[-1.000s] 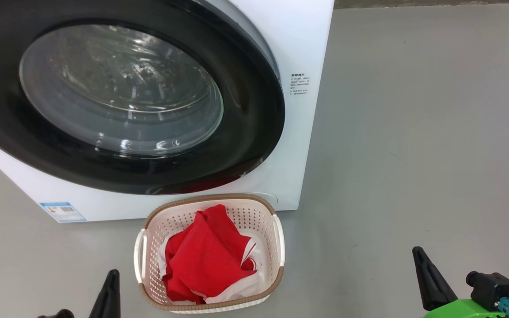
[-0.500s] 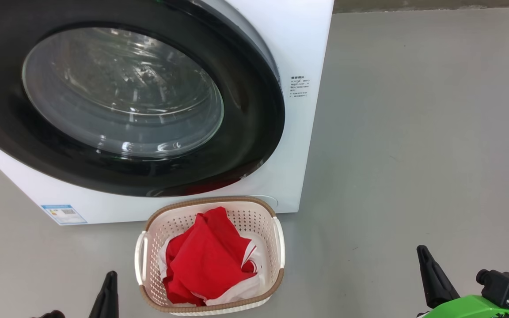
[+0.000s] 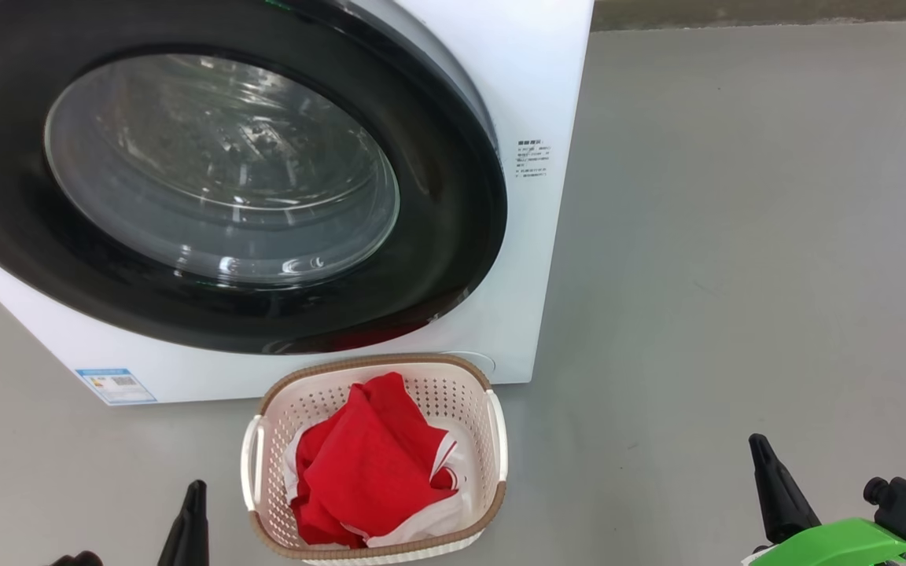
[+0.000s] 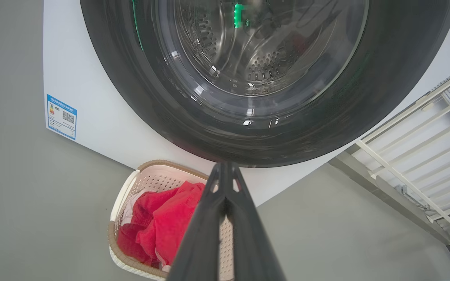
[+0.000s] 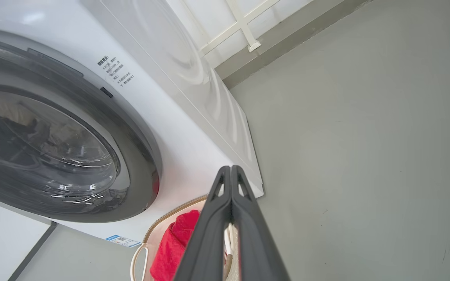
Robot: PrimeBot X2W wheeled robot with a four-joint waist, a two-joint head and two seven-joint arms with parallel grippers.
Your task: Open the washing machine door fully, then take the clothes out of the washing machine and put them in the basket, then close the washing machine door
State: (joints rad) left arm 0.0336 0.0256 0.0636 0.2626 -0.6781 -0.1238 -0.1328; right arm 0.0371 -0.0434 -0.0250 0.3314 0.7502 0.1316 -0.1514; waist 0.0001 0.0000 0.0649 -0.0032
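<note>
Washing machine door [image 3: 453, 236] sits flush vs the front of the washing machine [image 3: 535, 71]: glossy black rim, clear window, perforated steel drum seen thru the glass in left wrist view. Basket [image 3: 378, 362] stands on grey floor [image 3: 736, 236] just in front of the machine, below the door's lower edge. Clothes [image 3: 374, 464], red w/ white trim, are piled inside it. Left end effector [image 3: 196, 494] is low, just left of basket, fingers pressed together, nothing betw them. Right end effector [image 3: 760, 452] is well right of basket over bare floor, fingers also pressed together, empty. Blue label [image 3: 116, 385] sits at machine's lower left corner.
</note>
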